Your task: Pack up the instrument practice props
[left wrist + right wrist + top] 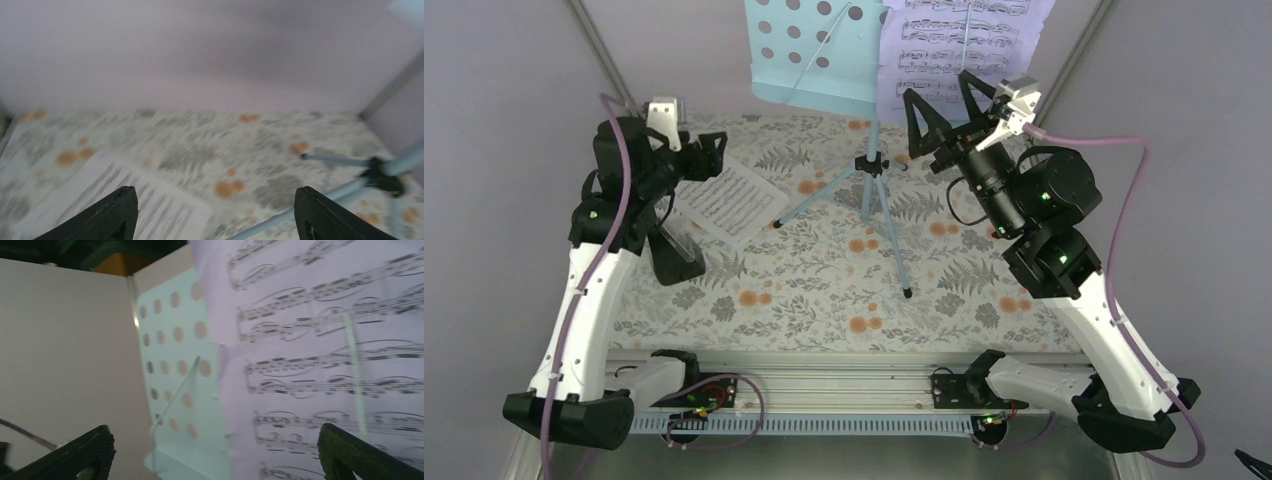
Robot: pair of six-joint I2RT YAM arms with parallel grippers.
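Note:
The light blue music stand [816, 55] stands at the back middle on its tripod legs [871, 200]. Its hole-dotted tray also shows in the right wrist view [175, 365]. The lavender sheet of printed music [964, 45] rests on the tray's right half and also fills the right of the right wrist view [320, 340]. My right gripper [944, 112] is open and empty, raised just in front of the sheet [215, 455]. A second printed sheet [724, 200] lies flat on the cloth at the left. My left gripper [712, 152] hovers open above it [215, 215]. A black wedge-shaped box [676, 258] sits beneath the left arm.
A floral cloth [824, 290] covers the table. Grey walls with slanted metal posts [599, 45] enclose the back and sides. The arm mounting rail [824, 385] runs along the near edge. The stand's leg [345, 160] and hub show in the left wrist view.

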